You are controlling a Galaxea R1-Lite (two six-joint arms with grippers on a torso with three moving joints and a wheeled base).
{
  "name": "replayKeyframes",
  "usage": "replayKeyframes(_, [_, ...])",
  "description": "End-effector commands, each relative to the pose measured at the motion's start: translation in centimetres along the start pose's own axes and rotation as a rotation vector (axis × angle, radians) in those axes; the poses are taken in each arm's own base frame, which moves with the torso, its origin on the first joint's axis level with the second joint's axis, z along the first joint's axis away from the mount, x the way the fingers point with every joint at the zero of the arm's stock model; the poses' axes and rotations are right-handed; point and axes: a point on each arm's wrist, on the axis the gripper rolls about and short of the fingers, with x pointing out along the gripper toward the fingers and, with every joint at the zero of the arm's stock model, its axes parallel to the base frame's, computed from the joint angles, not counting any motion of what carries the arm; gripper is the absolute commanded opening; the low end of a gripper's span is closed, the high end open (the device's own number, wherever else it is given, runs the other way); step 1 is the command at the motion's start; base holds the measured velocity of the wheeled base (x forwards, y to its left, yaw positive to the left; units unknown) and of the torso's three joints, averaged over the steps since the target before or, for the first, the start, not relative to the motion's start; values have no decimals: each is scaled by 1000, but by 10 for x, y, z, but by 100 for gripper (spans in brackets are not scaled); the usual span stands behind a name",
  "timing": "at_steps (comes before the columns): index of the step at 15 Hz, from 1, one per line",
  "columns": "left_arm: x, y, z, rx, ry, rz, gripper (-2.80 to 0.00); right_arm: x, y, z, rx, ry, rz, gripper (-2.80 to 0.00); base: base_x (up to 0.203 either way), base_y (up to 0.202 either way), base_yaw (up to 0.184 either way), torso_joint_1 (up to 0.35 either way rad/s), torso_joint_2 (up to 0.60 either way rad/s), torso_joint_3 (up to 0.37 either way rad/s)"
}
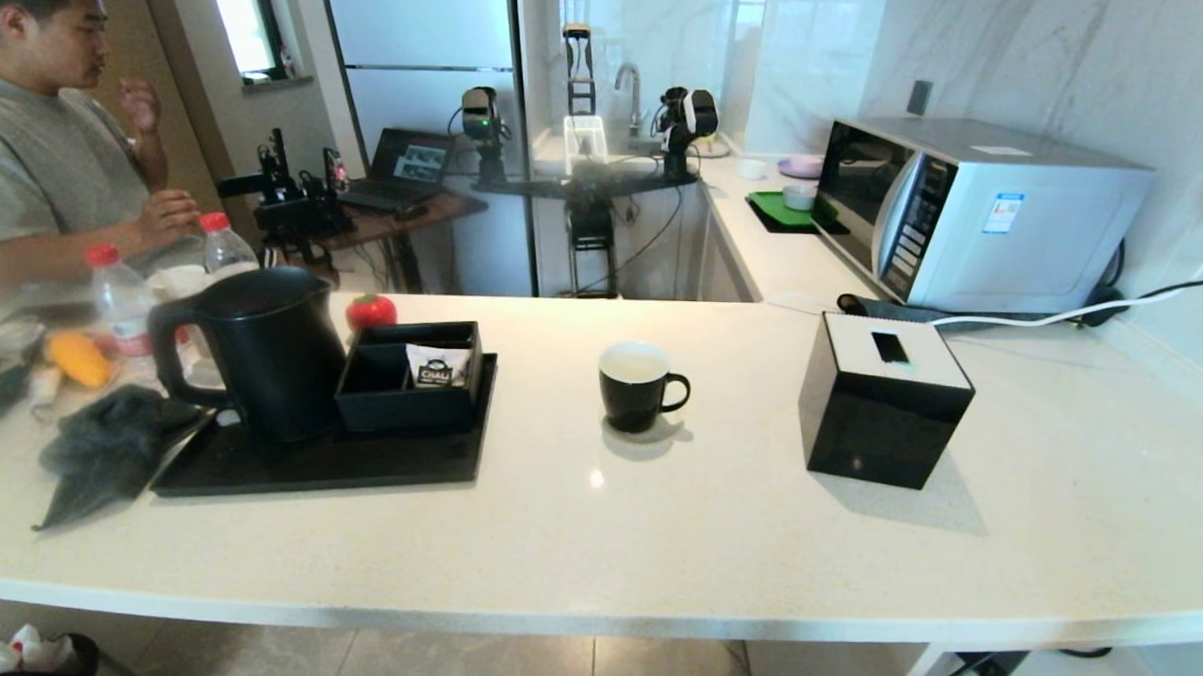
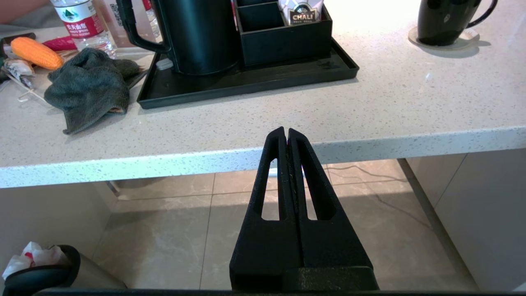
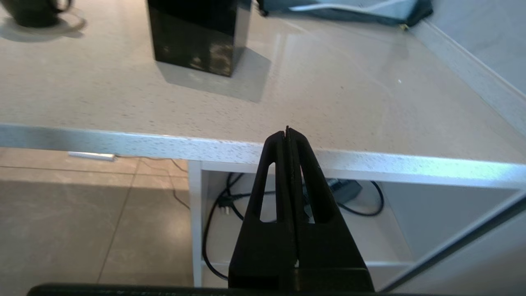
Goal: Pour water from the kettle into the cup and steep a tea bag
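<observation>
Jaws pressed together on both grippers, left gripper [image 2: 286,132] and right gripper [image 3: 287,131] sat higher than the counter [image 1: 654,540] top. Upright on the tray [image 1: 357,465], the kettle [image 1: 261,351] pointed its handle left. Mid-counter stood the cup [image 1: 637,384], handle pointing right, toward the tissue box [image 1: 884,403].

Kettle [image 1: 266,351] matt black; cup [image 1: 636,386] glossy; countertop [image 1: 654,540] speckled stone, polished.
</observation>
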Motion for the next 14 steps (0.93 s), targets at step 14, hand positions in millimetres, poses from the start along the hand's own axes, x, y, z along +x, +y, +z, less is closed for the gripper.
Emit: replayKeyframes(14, [0,0,0,0,-1,-1,-280,-11,3,-13,128,-44,93,-280,0,0,0,0,0,0])
